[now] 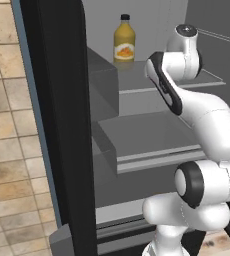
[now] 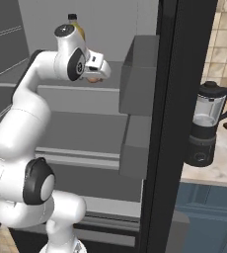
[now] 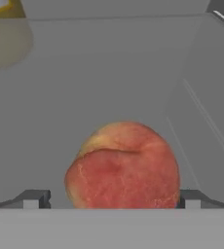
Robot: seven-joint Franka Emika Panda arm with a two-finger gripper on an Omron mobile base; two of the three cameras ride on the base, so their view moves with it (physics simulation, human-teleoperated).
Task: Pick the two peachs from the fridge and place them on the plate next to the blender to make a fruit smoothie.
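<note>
- The white arm rises from the base, bends at the elbow and reaches into the open fridge (image 1: 62, 125), its wrist at the level of the upper shelf (image 1: 157, 82).
- In the right base view the hand points rightward over that shelf, and the gripper (image 2: 94, 79) sits against a small red-orange shape under it.
- In the hand view a peach (image 3: 122, 166) lies between the two dark fingertips (image 3: 36, 198), one tip on each side, with a gap between the left tip and the fruit; the claw appears open around the peach, and actual contact cannot be confirmed.
- The peach is low over the grey upper shelf, deep inside the fridge; whether it rests on the shelf or is lifted cannot be told.
- An orange juice bottle (image 1: 124, 40) stands upright at the back of the same shelf, left of the arm in the left base view.
- The lower shelf (image 1: 152, 135) and the door bins (image 2: 140, 74) hold nothing visible.
- The blender (image 2: 207, 123) stands on the counter beyond the black door edge, partly hidden by it.
- In the left base view the hand is hidden behind the arm's own wrist.
</note>
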